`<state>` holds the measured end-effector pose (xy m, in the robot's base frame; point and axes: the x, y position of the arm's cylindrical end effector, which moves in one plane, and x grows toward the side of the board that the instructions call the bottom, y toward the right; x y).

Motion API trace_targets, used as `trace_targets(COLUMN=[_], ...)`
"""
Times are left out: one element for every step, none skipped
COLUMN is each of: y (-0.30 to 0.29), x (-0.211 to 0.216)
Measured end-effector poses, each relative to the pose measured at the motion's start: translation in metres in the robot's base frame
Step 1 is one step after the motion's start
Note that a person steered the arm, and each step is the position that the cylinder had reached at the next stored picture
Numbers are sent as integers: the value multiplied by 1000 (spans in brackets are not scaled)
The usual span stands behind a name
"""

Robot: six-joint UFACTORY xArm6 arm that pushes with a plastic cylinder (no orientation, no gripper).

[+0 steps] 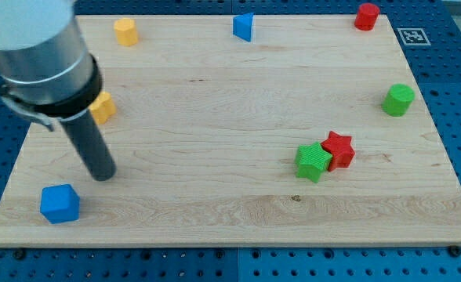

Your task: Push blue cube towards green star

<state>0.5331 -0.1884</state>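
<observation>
The blue cube (59,204) lies near the view's bottom left corner of the wooden board (215,117). The green star (313,161) lies right of the middle, touching a red star (339,150) on its right. My tip (103,175) stands on the board just above and to the right of the blue cube, a small gap apart from it. The green star is far to the tip's right.
A yellow block (102,106) sits partly behind the rod at the left. Another yellow block (125,31) and a blue triangular block (244,27) lie along the top edge. A red cylinder (366,16) is at top right, a green cylinder (398,100) at right.
</observation>
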Motion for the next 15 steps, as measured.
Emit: trace_targets(y=[-51,-87,-95,-58,-52,-26,-12,-12,-28,-58,-17,10,36,68,95], x=[-1,13,44,81,83,62,60,60,56,33,23,23,23,23,29])
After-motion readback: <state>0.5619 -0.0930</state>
